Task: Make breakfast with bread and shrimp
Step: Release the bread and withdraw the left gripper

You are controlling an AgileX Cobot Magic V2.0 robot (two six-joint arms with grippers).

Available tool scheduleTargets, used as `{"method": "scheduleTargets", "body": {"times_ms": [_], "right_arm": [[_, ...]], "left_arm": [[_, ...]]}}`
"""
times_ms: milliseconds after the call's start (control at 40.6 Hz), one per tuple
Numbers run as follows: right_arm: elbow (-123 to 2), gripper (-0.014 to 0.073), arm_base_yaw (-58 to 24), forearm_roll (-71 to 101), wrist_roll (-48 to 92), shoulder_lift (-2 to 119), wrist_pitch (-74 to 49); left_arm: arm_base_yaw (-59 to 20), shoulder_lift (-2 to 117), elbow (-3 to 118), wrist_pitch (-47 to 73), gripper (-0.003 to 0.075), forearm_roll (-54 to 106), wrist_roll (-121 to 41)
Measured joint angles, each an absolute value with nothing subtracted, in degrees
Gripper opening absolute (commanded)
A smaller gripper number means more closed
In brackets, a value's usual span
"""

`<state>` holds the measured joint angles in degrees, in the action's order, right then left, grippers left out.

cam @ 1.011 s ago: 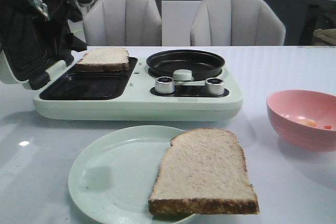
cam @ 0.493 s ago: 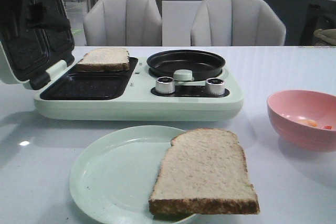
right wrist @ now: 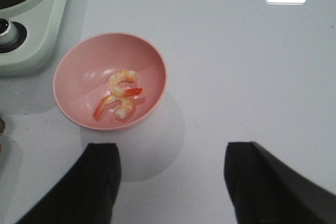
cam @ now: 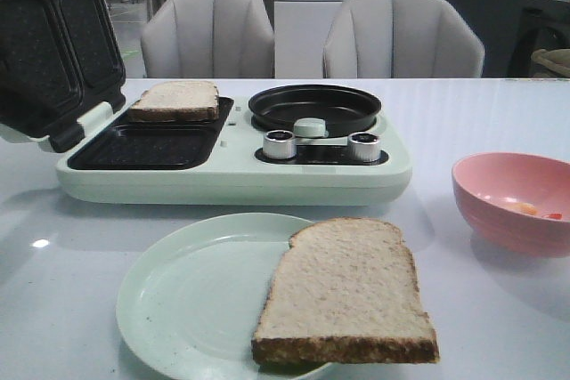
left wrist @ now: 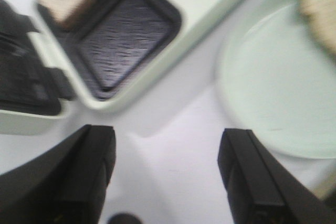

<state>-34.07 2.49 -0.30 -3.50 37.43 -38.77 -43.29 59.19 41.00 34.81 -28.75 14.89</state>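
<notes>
- Left gripper point(left wrist: 167, 174): fingers partly open, nothing between them; it hangs above bare white table point(left wrist: 173, 129), between the breakfast maker point(left wrist: 210, 9) and the plate point(left wrist: 268, 77). The view is blurred.
- Right gripper point(right wrist: 172, 182): fingers spread wide, holding nothing; it hangs above the table just beside the pink bowl point(right wrist: 79, 66).
- Shrimp point(right wrist: 122, 95): two curled pale orange pieces with reddish tails, lying touching each other in the bottom of the pink bowl, which stands on the table to the right of the breakfast maker.
- Bread, first slice point(cam: 347, 291): lies flat on the right part of the pale green plate, its dark crust edge overhanging the near rim.
- Bread, second slice point(cam: 175, 100): lies in the rear compartment of the breakfast maker's dark grill tray; the front compartment point(cam: 147, 147) holds nothing.
- Lid point(cam: 53, 42): stands raised at the left of the grill tray.
- Round black pan point(cam: 314, 107): sits on the right half of the breakfast maker, behind two silver knobs point(cam: 279, 143).
</notes>
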Motion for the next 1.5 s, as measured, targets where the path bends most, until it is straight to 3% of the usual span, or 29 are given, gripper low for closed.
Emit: {"method": "scheduleTargets", "body": {"times_ms": [296, 641, 1158, 1504], "right_arm": [[-34.1, 0.0536, 2.5, -0.3, -3.5, 37.4, -38.8], [-34.1, 0.0536, 2.5, 0.0, -3.5, 37.4, -38.8], [-34.1, 0.0536, 2.5, 9.0, -2.7, 37.7, -43.5], [-34.1, 0.0536, 2.5, 38.8, 20.4, 47.8, -52.9]], "left_arm": [[-43.7, 39.6, 39.9, 37.6, 0.0476, -12.9, 14.1], [-43.8, 21.5, 33.8, 38.9, 0.0476, -9.6, 14.0], [-43.8, 19.8, 33.2, 38.9, 0.0476, -9.5, 14.0], [-43.8, 19.8, 33.2, 38.7, 0.0476, -9.5, 14.0]]}}
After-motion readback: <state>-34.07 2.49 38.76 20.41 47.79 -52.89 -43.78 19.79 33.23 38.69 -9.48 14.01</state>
